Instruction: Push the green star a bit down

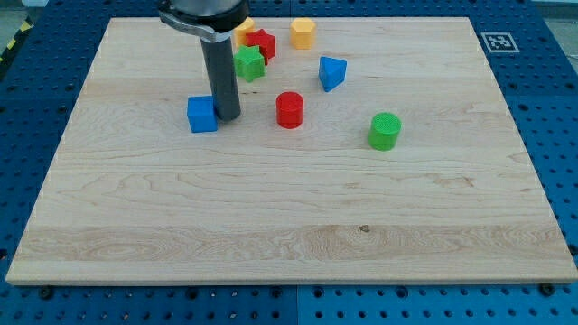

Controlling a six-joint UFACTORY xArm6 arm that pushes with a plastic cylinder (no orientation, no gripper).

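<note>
You are viewing push not yet made. My tip (227, 117) resting just beside blue cube (202, 115), no gripper fitted, holding nothing. Green star (249, 63) sitting above tip, near red star (262, 42). Whole downward push remaining.

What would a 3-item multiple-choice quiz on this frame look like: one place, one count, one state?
1. My tip is:
A. right beside the blue cube
B. beside the green cylinder
C. at the board's bottom edge

2. Green blocks:
A. one
B. two
C. four

3. The green star is:
A. stacked on another block
B. off the board
C. flat on the board, rod at its left

Answers:
1 A, tip stands at the cube's right side.
2 B, star and cylinder.
3 C, it lies above the tip.
</note>
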